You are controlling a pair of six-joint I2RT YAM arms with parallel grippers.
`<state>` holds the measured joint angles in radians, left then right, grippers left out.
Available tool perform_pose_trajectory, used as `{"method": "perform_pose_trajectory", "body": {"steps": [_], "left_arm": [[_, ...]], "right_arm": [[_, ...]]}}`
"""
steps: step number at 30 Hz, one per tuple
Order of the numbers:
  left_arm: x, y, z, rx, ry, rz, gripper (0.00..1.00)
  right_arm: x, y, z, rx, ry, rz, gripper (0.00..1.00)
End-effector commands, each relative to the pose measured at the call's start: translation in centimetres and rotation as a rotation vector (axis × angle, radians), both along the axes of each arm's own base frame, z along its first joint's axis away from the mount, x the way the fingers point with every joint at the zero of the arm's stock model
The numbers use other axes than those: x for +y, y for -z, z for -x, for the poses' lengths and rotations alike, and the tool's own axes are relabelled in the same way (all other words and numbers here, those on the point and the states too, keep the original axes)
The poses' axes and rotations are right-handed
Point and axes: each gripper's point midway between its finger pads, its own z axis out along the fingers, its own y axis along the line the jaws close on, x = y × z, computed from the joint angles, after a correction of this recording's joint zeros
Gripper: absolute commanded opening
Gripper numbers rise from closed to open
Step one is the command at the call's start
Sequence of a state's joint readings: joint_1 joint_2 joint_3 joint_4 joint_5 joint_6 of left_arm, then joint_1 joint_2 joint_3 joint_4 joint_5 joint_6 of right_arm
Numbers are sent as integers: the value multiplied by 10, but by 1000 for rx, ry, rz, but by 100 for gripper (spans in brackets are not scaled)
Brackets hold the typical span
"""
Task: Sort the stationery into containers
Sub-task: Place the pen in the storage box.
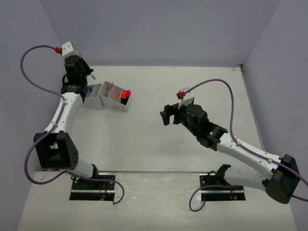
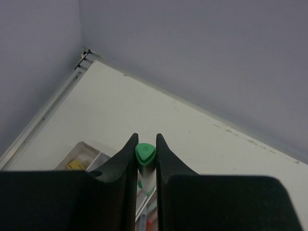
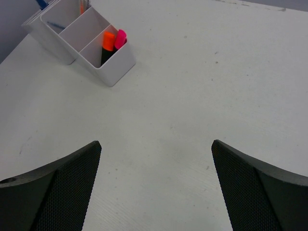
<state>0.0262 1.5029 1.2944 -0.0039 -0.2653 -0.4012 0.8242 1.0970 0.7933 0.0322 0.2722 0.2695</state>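
My left gripper is shut on a white marker with a green cap, which stands between the two black fingers. In the top view this gripper hangs above the far end of the white containers at the back left, with the marker's green tip poking out. An orange highlighter and a pink highlighter stand in the near compartment of the containers. My right gripper is open over bare table near the middle, also in the top view.
A blue item and thin pens sit in other compartments. A yellow item lies in a compartment below my left fingers. The back wall and left wall stand close behind the containers.
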Motion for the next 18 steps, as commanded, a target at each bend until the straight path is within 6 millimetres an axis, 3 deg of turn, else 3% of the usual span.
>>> {"method": "perform_pose_trajectory", "body": {"steps": [1, 8, 13, 14, 17, 18], "left_arm": [[15, 21, -11, -18, -5, 35, 0], [17, 67, -11, 45, -10, 39, 0], [12, 80, -10, 49, 11, 49, 0], [10, 82, -10, 50, 24, 55, 3], [1, 89, -8, 60, 62, 72, 38], [0, 90, -7, 61, 68, 74, 45]], "right_arm": [[8, -7, -2, 8, -13, -32, 99], [12, -11, 4, 9, -48, -53, 99], [13, -12, 5, 9, -58, -55, 99], [13, -11, 4, 10, -58, -53, 99], [15, -9, 4, 17, -63, -47, 99], [16, -8, 4, 20, -64, -46, 99]]}}
